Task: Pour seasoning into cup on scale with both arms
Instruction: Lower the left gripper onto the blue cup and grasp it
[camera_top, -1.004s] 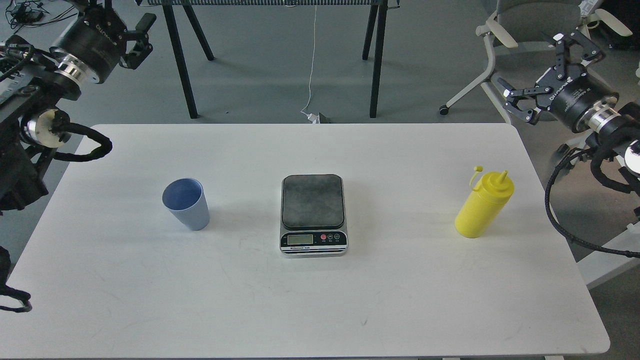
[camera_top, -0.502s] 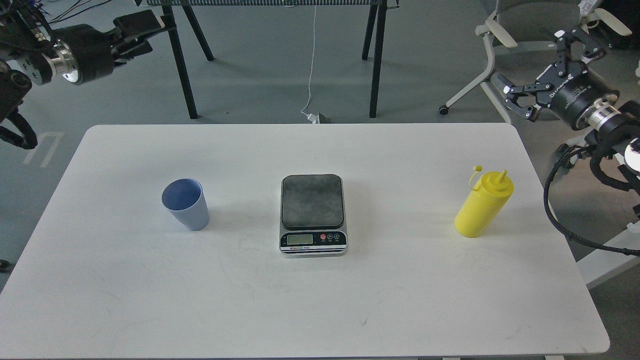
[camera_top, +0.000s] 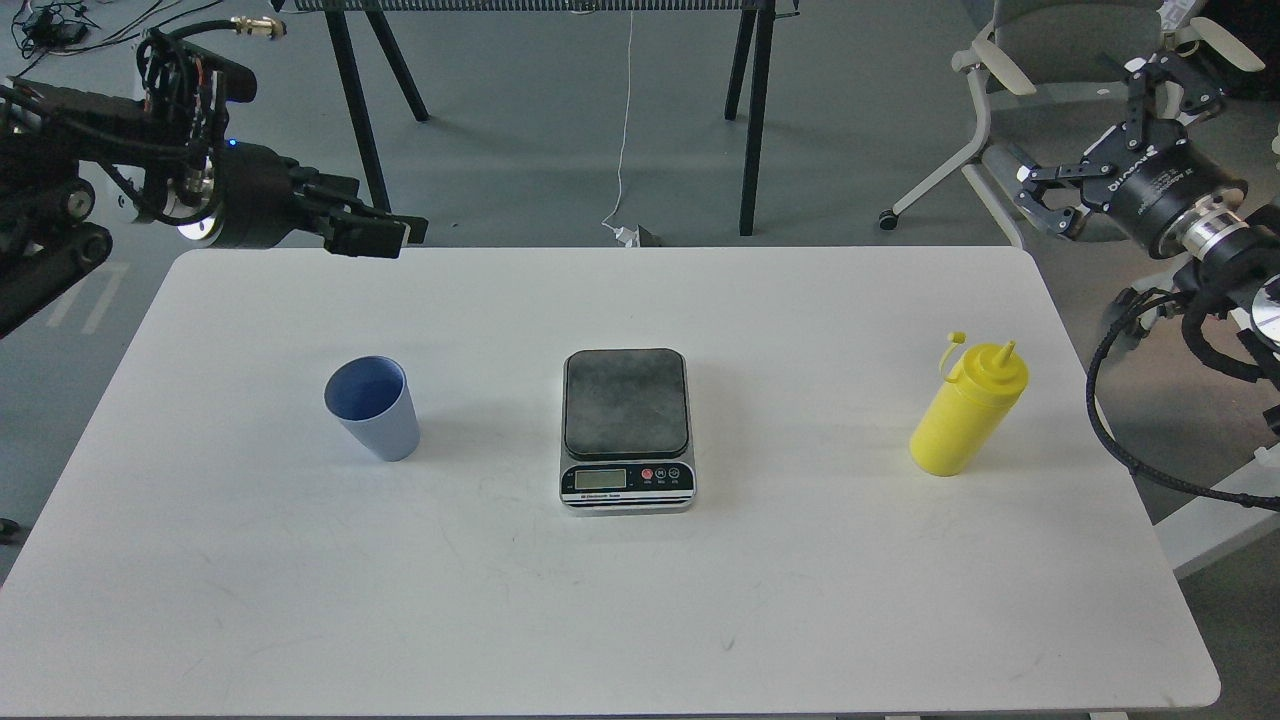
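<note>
The light blue cup (camera_top: 372, 410) stands upright on the white table (camera_top: 800, 580), left of the scale (camera_top: 626, 430), whose dark platform is bare. The yellow seasoning bottle (camera_top: 965, 415) stands upright at the right, its small cap hanging off the nozzle. My left gripper (camera_top: 385, 238) hovers over the table's back left edge, behind the cup; its fingers point right, look slightly apart and hold nothing. My right gripper (camera_top: 1100, 140) is wide open and empty, off the table behind the bottle.
A grey office chair (camera_top: 1060, 50) stands behind the right gripper. Black legs of another table (camera_top: 360, 120) and a white cable (camera_top: 625, 120) are on the floor behind. The right arm's cables (camera_top: 1110, 420) hang beside the table's right edge.
My left arm swung down and to the right, bringing its gripper from the upper left corner to the table's back left edge. My right gripper shifted slightly up. Cup, scale and bottle have not moved.
</note>
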